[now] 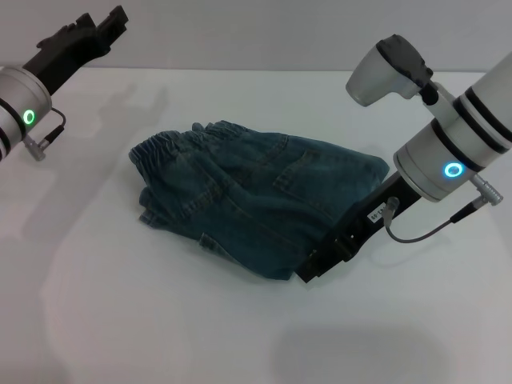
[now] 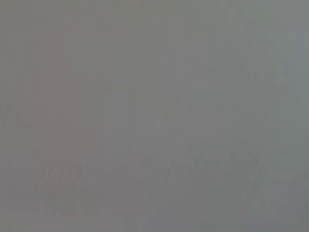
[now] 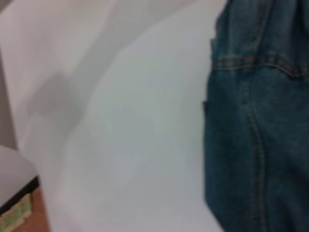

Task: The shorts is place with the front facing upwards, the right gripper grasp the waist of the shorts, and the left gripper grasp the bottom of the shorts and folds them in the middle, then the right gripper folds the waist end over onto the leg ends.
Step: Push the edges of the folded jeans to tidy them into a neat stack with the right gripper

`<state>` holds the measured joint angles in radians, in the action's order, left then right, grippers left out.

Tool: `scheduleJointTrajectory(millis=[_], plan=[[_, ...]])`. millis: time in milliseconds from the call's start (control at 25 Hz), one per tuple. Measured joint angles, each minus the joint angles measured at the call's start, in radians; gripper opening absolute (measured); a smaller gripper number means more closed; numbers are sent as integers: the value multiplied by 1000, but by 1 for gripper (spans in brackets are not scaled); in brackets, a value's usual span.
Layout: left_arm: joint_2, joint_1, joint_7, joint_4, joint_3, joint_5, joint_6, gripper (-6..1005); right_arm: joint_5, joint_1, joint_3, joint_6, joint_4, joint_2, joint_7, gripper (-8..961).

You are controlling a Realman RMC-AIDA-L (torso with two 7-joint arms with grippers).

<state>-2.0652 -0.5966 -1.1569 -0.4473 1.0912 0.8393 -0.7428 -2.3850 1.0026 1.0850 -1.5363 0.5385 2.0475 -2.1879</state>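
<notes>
The denim shorts (image 1: 256, 200) lay folded in a rumpled bundle at the centre of the white tabletop (image 1: 160, 320), with the elasticated waistband gathered at the 10 o'clock edge of the bundle and the stitched seams and a pocket facing upward. The upper layer sat slightly askew on the lower one, so a strip of the lower layer showed along the 8 o'clock side. In the right wrist view the shorts (image 3: 256, 135) filled one side of the picture, showing a lengthwise seam and a cross seam, and the bare tabletop (image 3: 120, 145) filled most of the rest. The right hand (image 1: 320, 258) was down at the 5 o'clock corner of the bundle, touching or just beside the fabric edge, with its black body angled from the 2 o'clock side toward the cloth. Its fingertips were hidden against the denim, so whether the fingers were apart, together or clamped on the cloth could not be told. The white right forearm, carrying a lit blue ring, extended away toward 2 o'clock. The left hand (image 1: 108, 28) was raised well apart from the shorts at the 10 o'clock corner of the head view, gripping nothing, with its black fingers pointing toward 2 o'clock; whether those fingers were apart or together could not be told. The left wrist view showed only a uniform grey field.
</notes>
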Motion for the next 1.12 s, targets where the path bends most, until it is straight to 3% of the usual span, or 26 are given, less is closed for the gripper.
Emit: scheduleJointTrajectory(millis=[440, 760, 960, 1120], plan=[[-2, 15, -9, 18, -1, -15, -25, 637, -42, 1, 4, 135, -14, -5, -11, 442], [-1, 16, -9, 29, -1, -22, -36, 637, -101, -35, -8, 205, 100, -17, -83, 442], [2, 20, -7, 30, 0, -35, -39, 637, -91, -58, -75, 134, 181, -18, -85, 442], [4, 24, 6, 30, -5, -66, -49, 637, 91, -139, -220, 112, 278, -29, 0, 442]])
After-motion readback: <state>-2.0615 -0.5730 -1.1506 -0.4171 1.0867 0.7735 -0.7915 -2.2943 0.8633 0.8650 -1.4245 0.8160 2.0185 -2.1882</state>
